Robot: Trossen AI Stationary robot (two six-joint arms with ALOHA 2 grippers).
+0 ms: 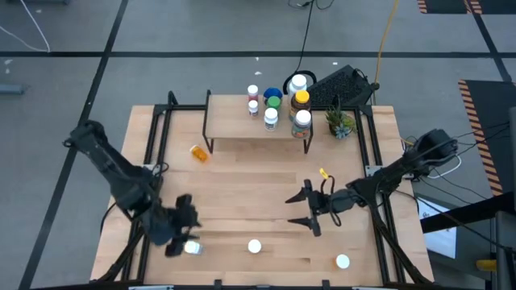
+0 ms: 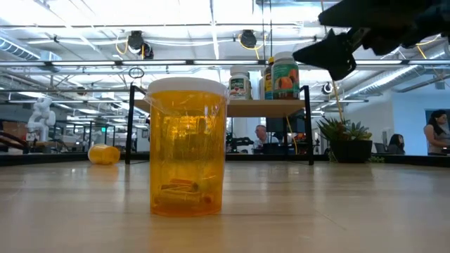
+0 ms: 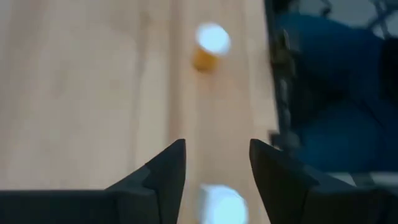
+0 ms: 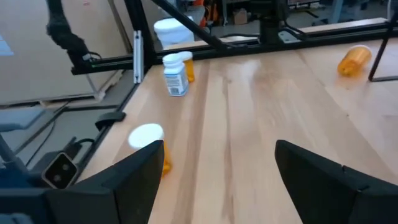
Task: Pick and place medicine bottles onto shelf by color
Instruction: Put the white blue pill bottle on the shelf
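The shelf (image 1: 258, 135) stands at the table's far middle with several medicine bottles (image 1: 300, 101) on it, white, blue, green and amber. My left gripper (image 1: 182, 234) hovers open near the front left, its fingers well above a white-capped bottle (image 3: 221, 204) without touching it. My right gripper (image 1: 302, 210) hangs open right of centre, above the table, holding nothing. An orange bottle (image 1: 198, 153) lies on its side left of the shelf. A white-capped orange bottle (image 2: 186, 147) stands upright near the front edge, and another white-capped bottle (image 1: 343, 261) stands at the front right.
A small potted plant (image 1: 340, 122) stands right of the shelf. A small yellow item (image 1: 322, 172) is on the cable of my right gripper. Black frame rails (image 1: 157, 137) run along the left and right sides. The middle of the wooden table (image 1: 250, 185) is bare.
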